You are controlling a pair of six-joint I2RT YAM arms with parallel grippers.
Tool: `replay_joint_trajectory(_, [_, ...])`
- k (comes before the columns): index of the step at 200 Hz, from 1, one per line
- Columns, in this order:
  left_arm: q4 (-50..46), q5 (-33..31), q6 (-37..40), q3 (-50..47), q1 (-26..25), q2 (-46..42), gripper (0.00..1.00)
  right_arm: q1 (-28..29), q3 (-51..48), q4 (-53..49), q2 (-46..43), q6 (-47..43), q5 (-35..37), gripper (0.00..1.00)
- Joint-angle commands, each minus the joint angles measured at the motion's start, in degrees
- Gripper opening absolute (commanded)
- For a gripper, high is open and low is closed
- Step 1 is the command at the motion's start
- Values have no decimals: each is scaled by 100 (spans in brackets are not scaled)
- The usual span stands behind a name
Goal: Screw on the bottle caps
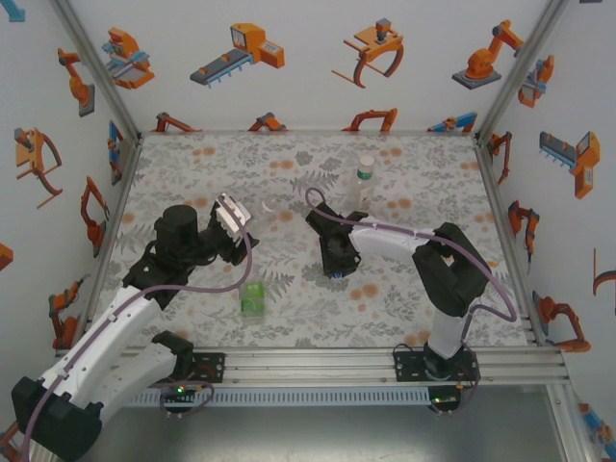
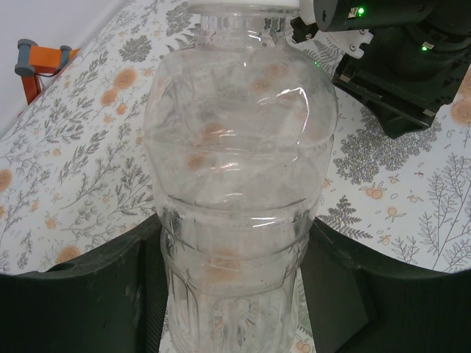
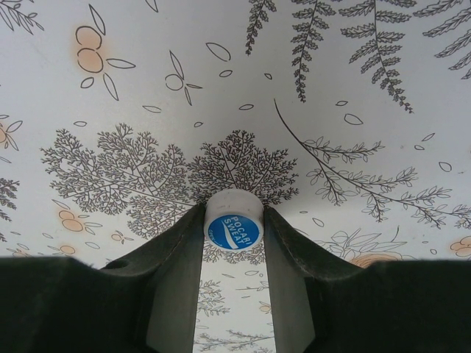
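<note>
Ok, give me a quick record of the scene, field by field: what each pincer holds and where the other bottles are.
left pincer: closed on the clear bottle
right pincer: closed on the white cap, blue Pocari Sweat label
green bottle: free on the floral mat, near front, between the arms
green-banded bottle: upright, free, beyond the right pincer

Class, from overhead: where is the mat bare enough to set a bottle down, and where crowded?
Bare: the far left corner of the mat, beyond the left gripper; the far right corner, right of the tall bottle. Crowded: the middle, around the right gripper and green bottle.
</note>
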Motion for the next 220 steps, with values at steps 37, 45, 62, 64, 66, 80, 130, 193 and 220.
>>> replay_joint_trajectory(37, [57, 93, -34, 144, -30, -86, 0, 40, 48, -27, 92, -148, 112, 39])
replay_joint_trajectory(45, [55, 96, -38, 136, -32, -107, 0, 45, 54, -34, 94, -155, 103, 39])
replay_joint_trajectory(62, [52, 66, -30, 126, -33, -120, 0, 40, 80, -43, 115, -190, 82, 39])
replay_joint_trajectory(64, [48, 66, -31, 128, -34, -124, 0, 40, 89, -54, 119, -192, 89, 39])
replay_joint_trajectory(66, [54, 68, -26, 131, -32, -125, 0, 40, 93, -53, 117, -197, 93, 39])
replay_joint_trajectory(80, [61, 70, -13, 137, -33, -124, 0, 42, 110, -81, 142, -215, 110, 40])
replay_joint_trajectory(130, [56, 86, -13, 135, -41, -103, 0, 41, 112, -58, 172, -227, 90, 40])
replay_joint_trajectory(193, [39, 57, -2, 135, -52, -91, 0, 40, 92, -29, 164, -232, 78, 39])
replay_joint_trajectory(220, [40, 38, 30, 126, -58, -112, 0, 40, 100, -52, 155, -252, 91, 36])
